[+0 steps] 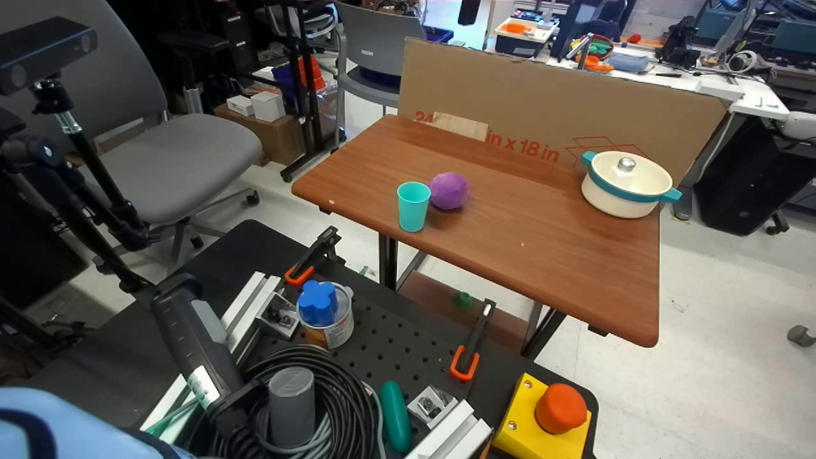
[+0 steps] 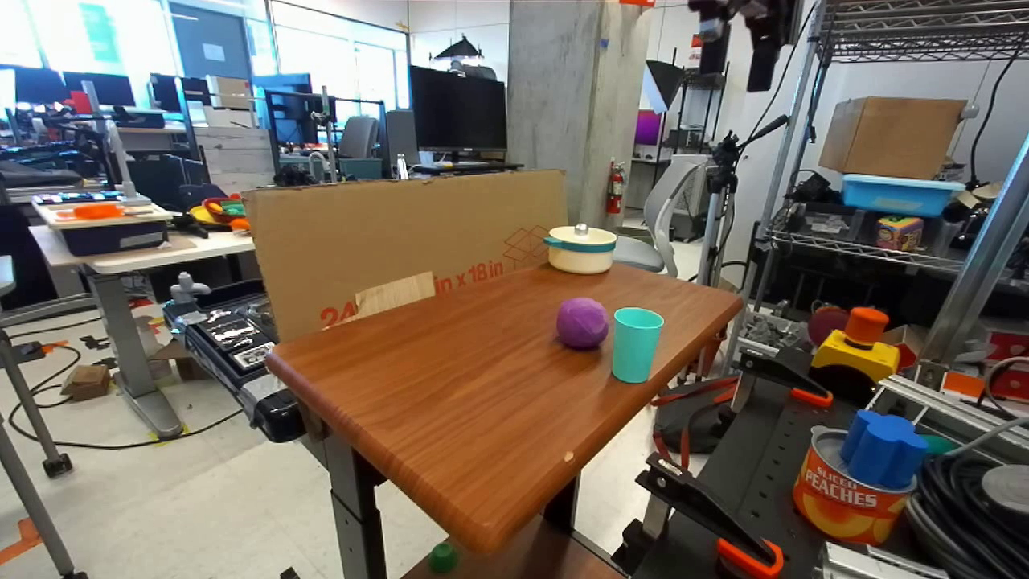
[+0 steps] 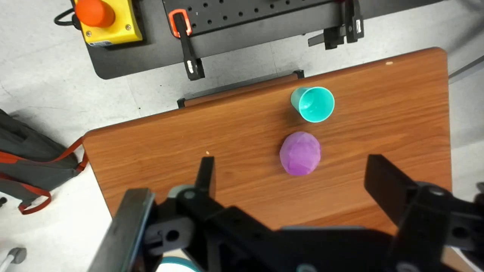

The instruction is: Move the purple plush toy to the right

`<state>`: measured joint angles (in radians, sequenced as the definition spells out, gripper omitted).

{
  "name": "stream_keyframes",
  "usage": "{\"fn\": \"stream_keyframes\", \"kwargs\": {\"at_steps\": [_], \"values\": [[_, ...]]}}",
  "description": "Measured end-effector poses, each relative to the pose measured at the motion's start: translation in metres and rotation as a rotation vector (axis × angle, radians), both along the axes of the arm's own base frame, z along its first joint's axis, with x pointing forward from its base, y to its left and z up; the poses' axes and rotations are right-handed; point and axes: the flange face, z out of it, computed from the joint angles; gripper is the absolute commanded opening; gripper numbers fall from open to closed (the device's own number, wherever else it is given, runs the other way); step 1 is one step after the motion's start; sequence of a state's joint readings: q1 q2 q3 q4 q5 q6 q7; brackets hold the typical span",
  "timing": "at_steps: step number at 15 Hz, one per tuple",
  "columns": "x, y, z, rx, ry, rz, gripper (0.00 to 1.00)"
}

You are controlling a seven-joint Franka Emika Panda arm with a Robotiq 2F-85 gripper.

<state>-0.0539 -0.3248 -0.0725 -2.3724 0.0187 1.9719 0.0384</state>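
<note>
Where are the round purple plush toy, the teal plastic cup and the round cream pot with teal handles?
Purple plush toy (image 3: 300, 153), in the wrist view: its upper surface.
Teal cup (image 1: 413, 209), in an exterior view: middle of its outer wall.
Cream pot (image 2: 580, 259), in an exterior view: front of its body.

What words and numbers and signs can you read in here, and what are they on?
"SLICED PEACHES": on the can.
"24": in red on the cardboard.
"in x 18 in": in red, on the same cardboard.
Too small or blurred to read: labels on the yellow box, dark bin and black device, and the far white paper.
</note>
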Motion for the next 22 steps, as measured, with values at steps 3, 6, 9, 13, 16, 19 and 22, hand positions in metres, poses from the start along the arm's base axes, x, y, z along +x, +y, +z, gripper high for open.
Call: {"fn": "stream_keyframes", "kwargs": {"at_steps": [3, 6, 9, 13, 16, 19, 22], "values": [[0.040, 0.022, -0.044, -0.030, 0.030, -0.045, 1.00], [0.071, 0.039, -0.092, -0.069, 0.082, -0.082, 1.00], [0.093, 0.051, -0.139, -0.101, 0.153, -0.105, 1.00], [0.114, 0.060, -0.191, -0.128, 0.227, -0.127, 1.00], [0.126, 0.066, -0.218, -0.136, 0.262, -0.122, 1.00], [0.133, 0.075, -0.233, -0.139, 0.276, -0.109, 1.00], [0.139, 0.077, -0.245, -0.145, 0.287, -0.115, 0.68]]}}
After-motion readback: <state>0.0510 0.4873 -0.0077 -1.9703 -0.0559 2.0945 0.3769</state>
